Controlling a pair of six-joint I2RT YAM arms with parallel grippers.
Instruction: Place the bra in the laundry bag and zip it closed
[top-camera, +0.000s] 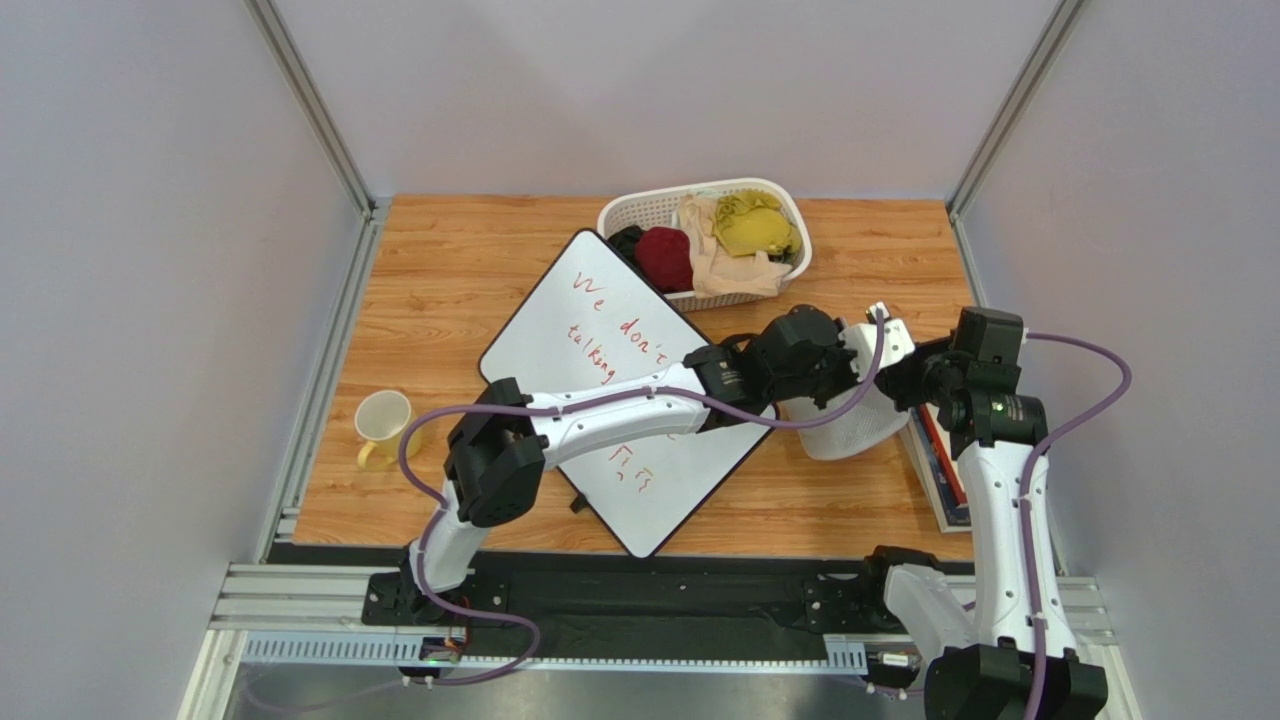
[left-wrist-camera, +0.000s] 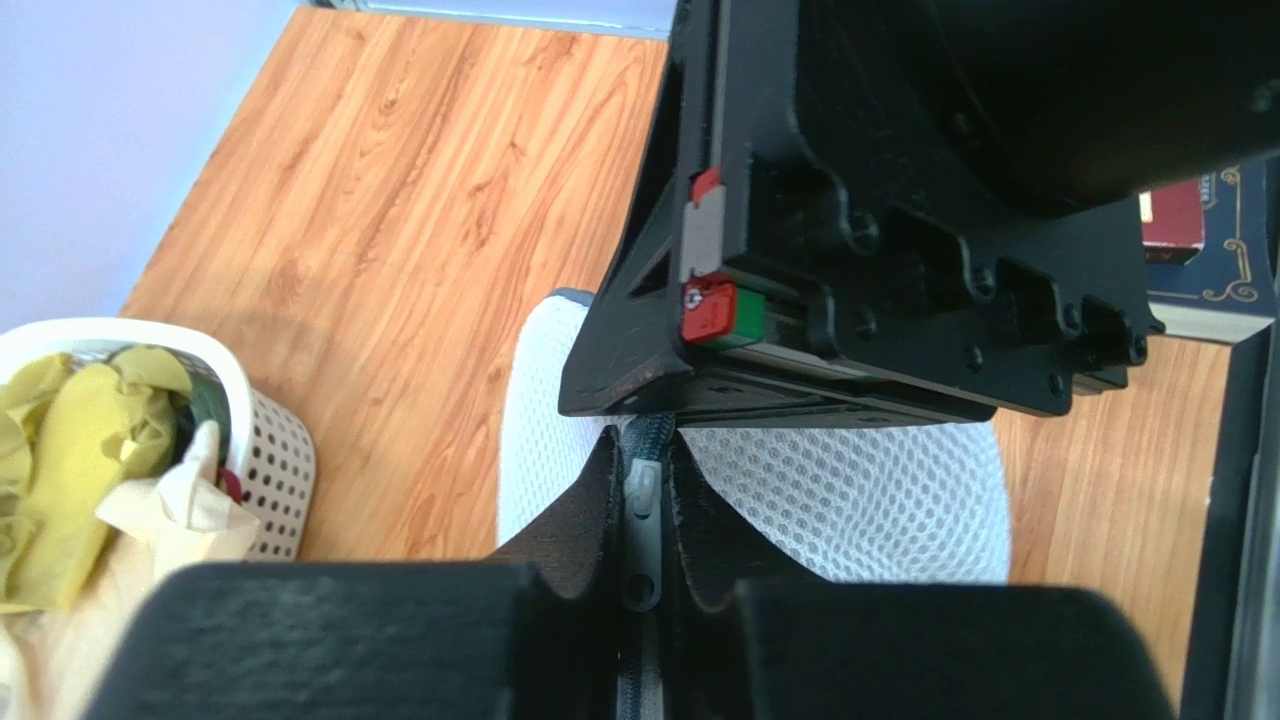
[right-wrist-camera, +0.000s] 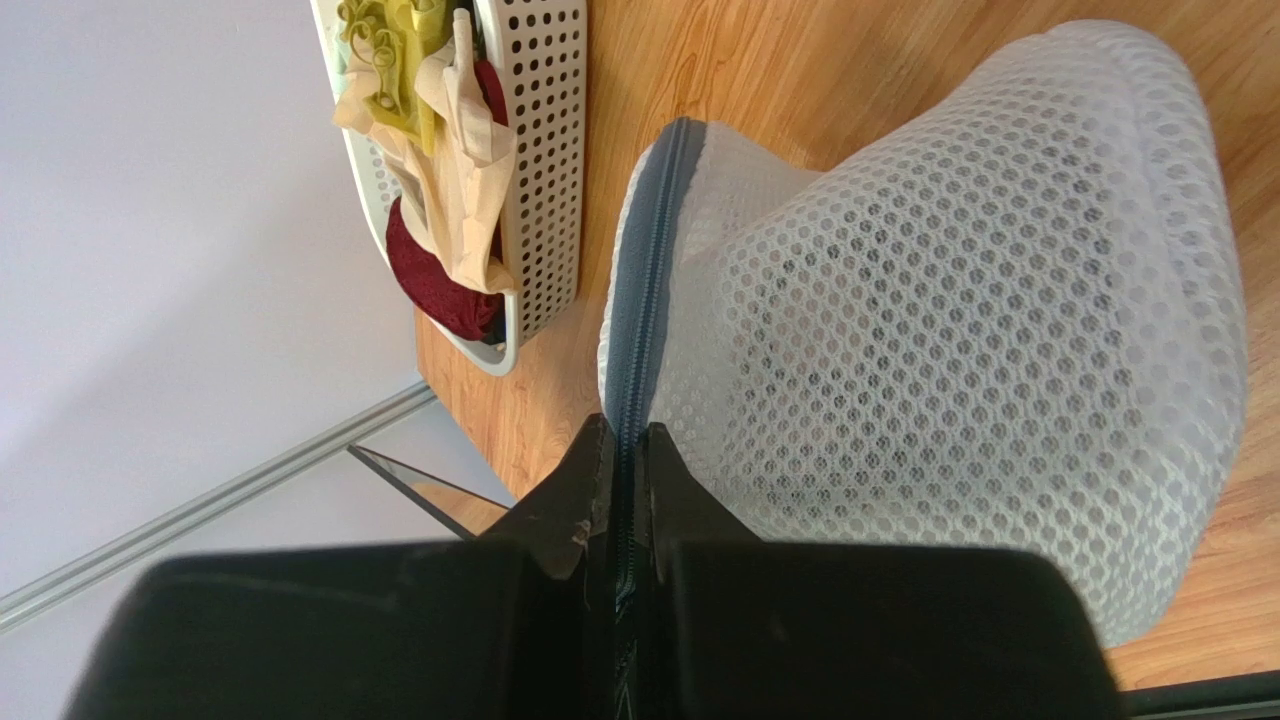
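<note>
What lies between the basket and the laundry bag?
Only bare wooden table: the left wrist view shows nothing else between the basket and the bag.

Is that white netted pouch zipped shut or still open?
Shut where visible: the grey zipper band of the white mesh laundry bag shows no gap beyond the right gripper. Rest of the rim hidden: cannot tell.
</note>
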